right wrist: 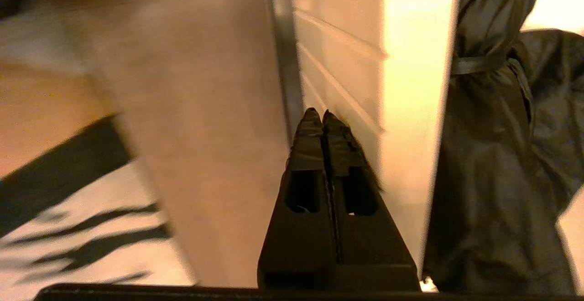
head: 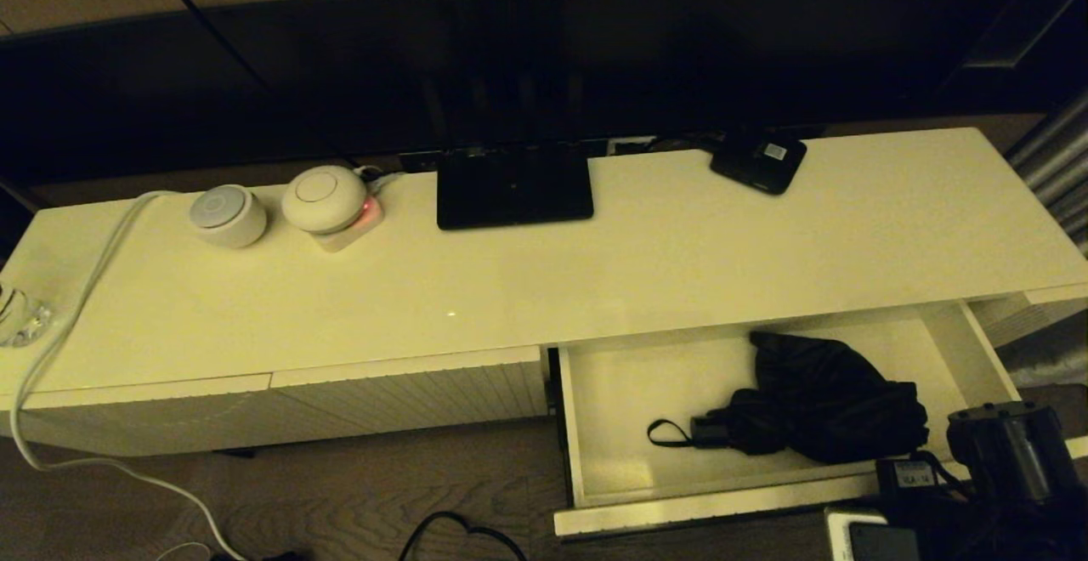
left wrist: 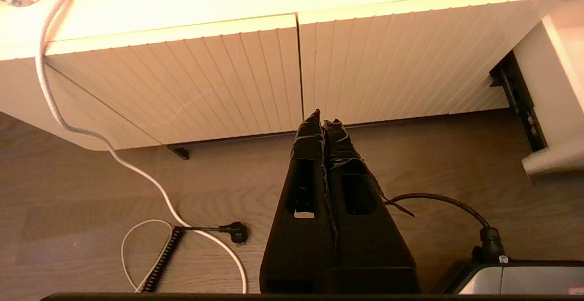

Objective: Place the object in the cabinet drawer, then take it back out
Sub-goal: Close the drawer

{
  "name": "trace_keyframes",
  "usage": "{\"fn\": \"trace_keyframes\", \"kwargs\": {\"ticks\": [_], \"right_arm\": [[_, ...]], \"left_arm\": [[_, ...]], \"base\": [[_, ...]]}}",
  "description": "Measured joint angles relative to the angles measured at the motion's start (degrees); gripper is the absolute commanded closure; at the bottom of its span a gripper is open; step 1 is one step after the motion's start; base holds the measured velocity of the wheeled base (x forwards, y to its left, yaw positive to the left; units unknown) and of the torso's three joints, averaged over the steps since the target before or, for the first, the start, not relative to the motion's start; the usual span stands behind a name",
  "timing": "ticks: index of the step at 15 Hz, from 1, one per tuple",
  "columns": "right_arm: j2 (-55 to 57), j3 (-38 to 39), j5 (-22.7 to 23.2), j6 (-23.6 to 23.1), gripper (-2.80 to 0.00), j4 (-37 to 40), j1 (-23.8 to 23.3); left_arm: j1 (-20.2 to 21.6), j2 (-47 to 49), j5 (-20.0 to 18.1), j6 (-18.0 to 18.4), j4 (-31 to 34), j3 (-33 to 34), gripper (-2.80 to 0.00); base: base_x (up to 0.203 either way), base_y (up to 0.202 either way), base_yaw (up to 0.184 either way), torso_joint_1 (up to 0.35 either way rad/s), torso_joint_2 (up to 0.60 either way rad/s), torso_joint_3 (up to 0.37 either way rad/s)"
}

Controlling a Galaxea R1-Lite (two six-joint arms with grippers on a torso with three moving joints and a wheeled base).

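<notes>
The cabinet drawer [head: 612,391] stands pulled out at the lower right of the cream cabinet. The black folding umbrella [head: 816,404] lies on its cream floor, fabric bunched to the right, handle and wrist loop [head: 667,433] pointing left. My right arm [head: 1011,450] is at the drawer's front right corner. In the right wrist view my right gripper [right wrist: 323,116] is shut and empty, outside the drawer's ribbed front [right wrist: 337,64], with the umbrella [right wrist: 497,155] just beyond the rim. My left gripper [left wrist: 323,121] is shut and empty, low over the floor, out of the head view.
On the cabinet top are a flat black stand plate [head: 514,187], a small black box with a white label [head: 759,161], two round white devices [head: 228,215] and a white cable [head: 68,331]. Closed ribbed fronts [left wrist: 228,77] face the left gripper. Cables [left wrist: 182,232] lie on the wooden floor.
</notes>
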Motion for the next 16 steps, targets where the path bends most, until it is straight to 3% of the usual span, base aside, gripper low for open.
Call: {"fn": "trace_keyframes", "kwargs": {"ticks": [6,12,16], "right_arm": [[4.75,-1.89,-0.11,-0.28,0.0,-17.07,-0.2],[7.94,-8.4,-0.11,-0.11,0.0,-22.25,-0.09],[10.68,-12.96,-0.12,0.0,0.0,-21.43,-0.74]], "left_arm": [[0.0,0.0,0.02,0.0,-0.01,0.0,0.0],[0.01,0.0,0.0,0.0,-0.02,0.0,0.0],[0.0,0.0,0.0,0.0,0.0,0.0,0.0]], "base": [[0.0,0.0,0.0,0.0,0.0,0.0],[0.0,0.0,0.0,0.0,0.0,0.0],[0.0,0.0,0.0,0.0,0.0,0.0]]}}
